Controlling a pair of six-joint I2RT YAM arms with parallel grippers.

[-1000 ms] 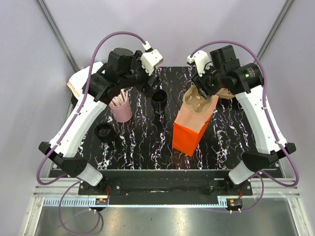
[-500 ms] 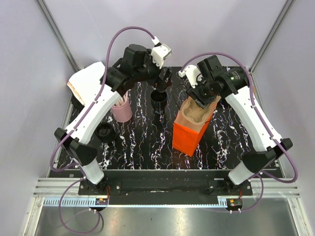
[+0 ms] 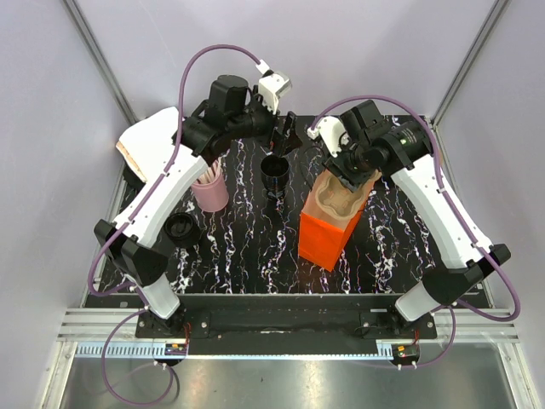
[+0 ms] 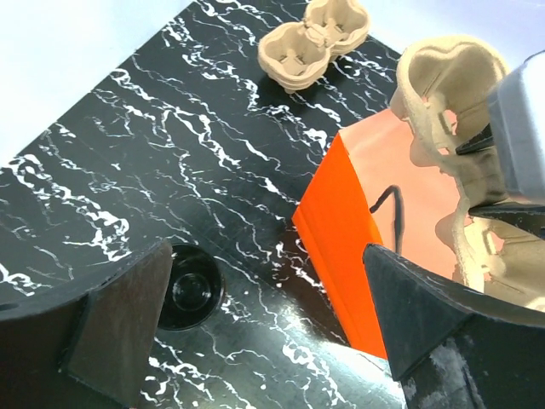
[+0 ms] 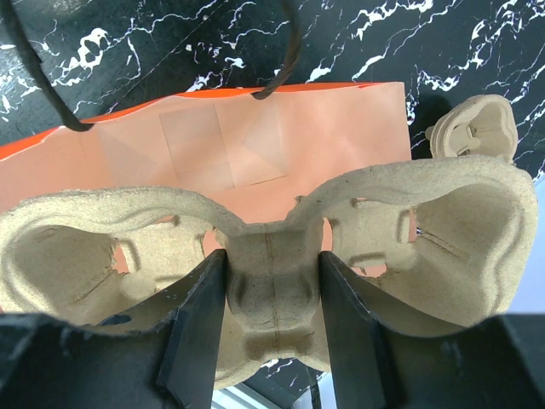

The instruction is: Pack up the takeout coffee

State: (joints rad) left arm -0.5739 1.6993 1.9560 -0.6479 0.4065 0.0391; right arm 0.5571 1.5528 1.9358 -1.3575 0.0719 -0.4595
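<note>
We find the takeout coffee (image 3: 274,173) upright on the black marbled table (image 3: 247,256), in the far middle of the surface. It stands left of the orange bag (image 3: 324,239), clear of it, and right of the pink cup (image 3: 209,189) holding wooden sticks.

The left pincer (image 3: 287,136) hangs over the far side of the coffee with its fingers spread wide and nothing between them. In the left wrist view the cup's dark round top shows just beside one finger (image 4: 119,324). We see no contact.

The right pincer (image 5: 272,315) is over the mouth of the bag, pinching a cardboard cup tray (image 5: 409,221) by its middle ridge, one finger on each side. The tray sits across the bag's opening, its two hollows to either side of the grip. Part of it is above the rim, but how deep it sits we cannot tell.

Other items noted:
- A second cardboard tray (image 4: 313,43) lies on the table beyond the bag, at the far right.
- A second black cup (image 3: 181,228) stands at the near left, well apart from the coffee, on the near side of the pink cup.
</note>
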